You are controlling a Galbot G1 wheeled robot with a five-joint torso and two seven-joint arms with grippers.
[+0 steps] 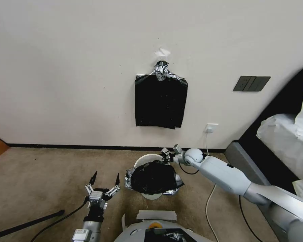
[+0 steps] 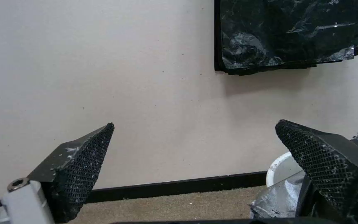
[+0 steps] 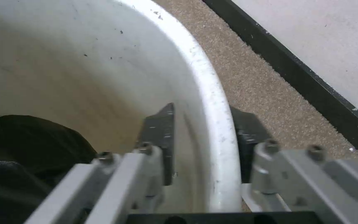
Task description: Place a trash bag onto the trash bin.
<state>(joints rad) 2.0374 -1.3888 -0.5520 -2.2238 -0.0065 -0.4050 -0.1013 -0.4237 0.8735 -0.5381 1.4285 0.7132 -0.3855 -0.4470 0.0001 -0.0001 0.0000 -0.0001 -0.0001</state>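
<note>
The rim of the small cream-white plastic trash bin [image 3: 212, 102] is straddled by the right gripper [image 3: 204, 140], one finger inside and one outside, touching or nearly so. The glossy black trash bag [image 1: 154, 177] is draped over the bin's near side; the left gripper [image 1: 104, 179] is held wide apart beside it. The bin could be tipped by a pull.

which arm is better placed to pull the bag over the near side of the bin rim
Probably the left. The left hand hangs open beside the trash bag, free to grab it. The right hand straddles the trash bin rim at the wall side.
</note>
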